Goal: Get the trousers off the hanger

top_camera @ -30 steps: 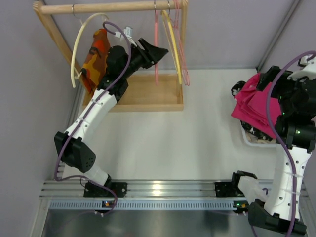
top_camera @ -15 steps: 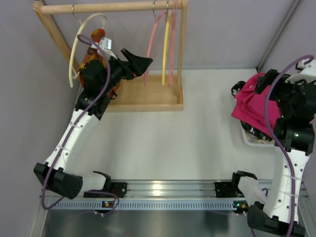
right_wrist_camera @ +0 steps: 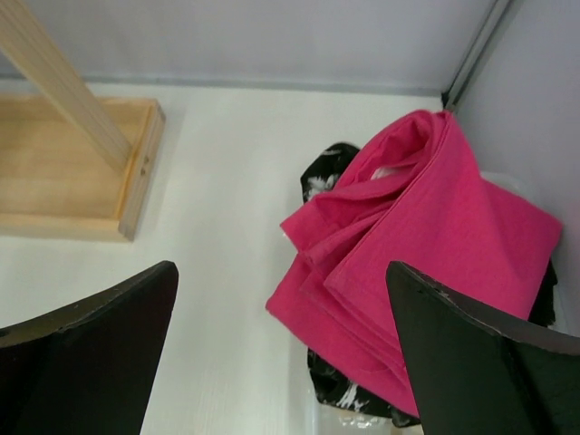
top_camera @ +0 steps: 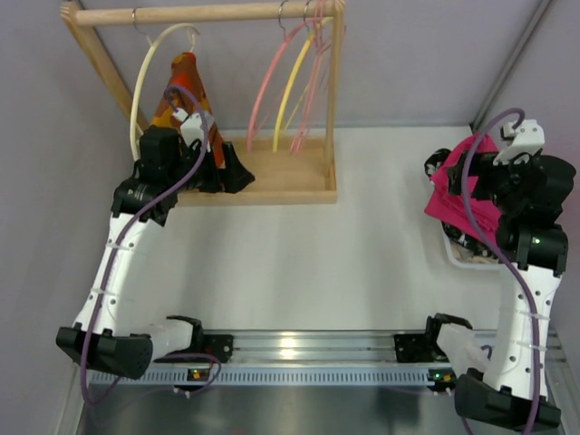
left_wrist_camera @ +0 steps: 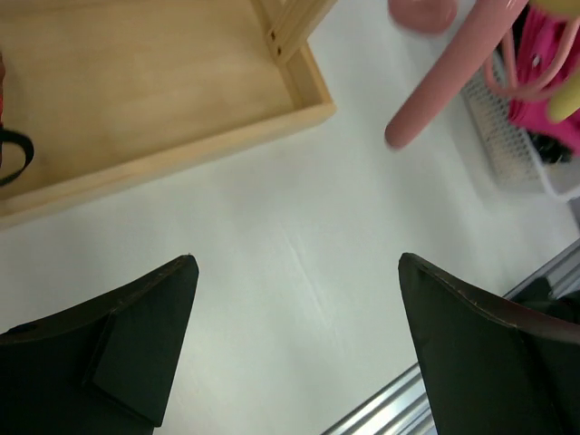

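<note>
The trousers are not on the hanger. They lie in a folded pink heap at the right side of the table. The heap sits on top of a black-and-white speckled cloth in a white basket. Part of the heap hangs out over the left rim of the basket.

The right gripper hangs above the trousers. Its two black fingers are spread wide apart. They hold nothing and do not touch the pink cloth.

The salmon-pink hanger hangs by its hook from the wooden rail of the clothes rack. It is bare and tilts to the left. Just beside it on the rail hangs a yellow hanger. There are more thin pink hangers next to that one. Farther left on the rail is a cream-white hanger. An orange-red patterned garment hangs there too.

The left gripper is well above the front edge of the rack's wooden tray. Its fingers are also wide open and hold nothing. In the left wrist view, white table shows between the fingers. The rounded end of a pink hanger shows near the top of that view, a little blurry.
</note>
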`<control>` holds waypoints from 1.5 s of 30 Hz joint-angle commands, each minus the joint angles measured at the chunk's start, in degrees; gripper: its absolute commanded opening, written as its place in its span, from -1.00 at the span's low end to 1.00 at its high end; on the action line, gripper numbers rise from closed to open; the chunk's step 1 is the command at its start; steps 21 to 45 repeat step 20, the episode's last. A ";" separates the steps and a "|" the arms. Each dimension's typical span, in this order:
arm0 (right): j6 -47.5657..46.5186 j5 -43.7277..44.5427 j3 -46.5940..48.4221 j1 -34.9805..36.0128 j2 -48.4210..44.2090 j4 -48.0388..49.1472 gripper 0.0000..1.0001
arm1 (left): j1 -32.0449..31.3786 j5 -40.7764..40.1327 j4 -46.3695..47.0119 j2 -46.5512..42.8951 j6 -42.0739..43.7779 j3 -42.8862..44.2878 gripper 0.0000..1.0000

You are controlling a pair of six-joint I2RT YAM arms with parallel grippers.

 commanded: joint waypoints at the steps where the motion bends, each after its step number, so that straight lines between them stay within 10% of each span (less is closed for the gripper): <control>1: -5.34 -4.62 -3.42 -0.68 -1.80 -3.63 0.99 | 0.09 -1.46 -15.18 -2.94 11.76 -0.09 0.97; 13: -14.75 -12.54 -13.09 -0.68 -8.04 -12.76 0.99 | 0.09 -15.43 -17.14 -14.98 20.47 -11.88 0.97; 45: -17.12 -12.19 -16.26 -0.59 -11.21 -14.17 0.99 | 0.09 -17.10 -18.37 -17.27 20.30 -13.73 0.97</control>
